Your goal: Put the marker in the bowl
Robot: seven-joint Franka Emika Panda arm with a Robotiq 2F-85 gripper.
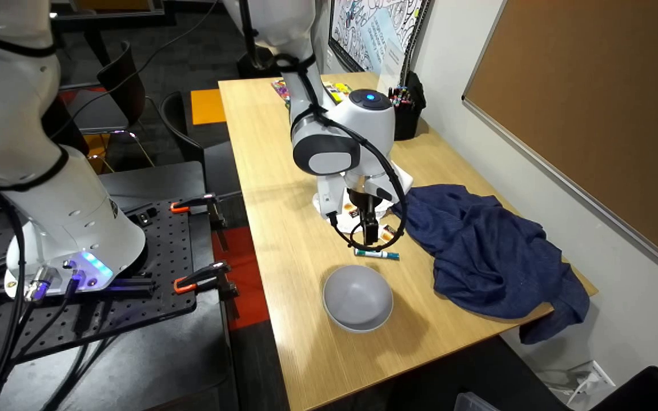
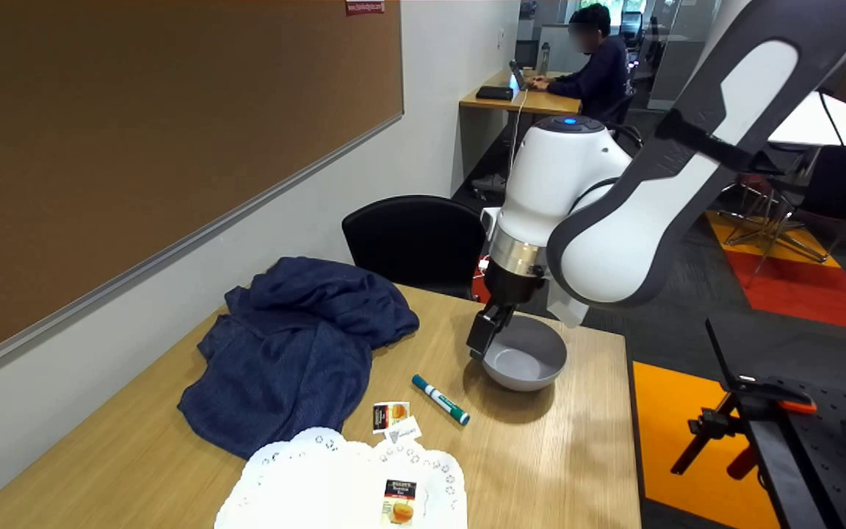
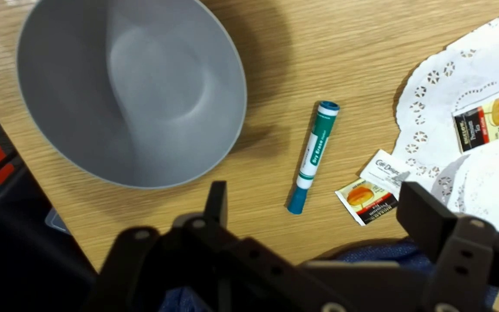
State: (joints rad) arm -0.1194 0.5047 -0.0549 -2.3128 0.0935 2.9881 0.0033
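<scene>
Jaws stand parted, holding nothing; in the wrist view the dry-erase marker [image 3: 313,157] lies on the worktop [image 3: 353,47], toward four o'clock from the grey bowl [image 3: 163,78]. An off-centre descent could roll the marker or pinch the neighbouring tea sachet [image 3: 365,202].

The white-and-green dry-erase marker [image 3: 313,158] lies flat on the worktop [image 3: 353,56], near the round, smooth-rimmed grey bowl [image 3: 132,93], which stands upright, its inside partly shaded.
</scene>
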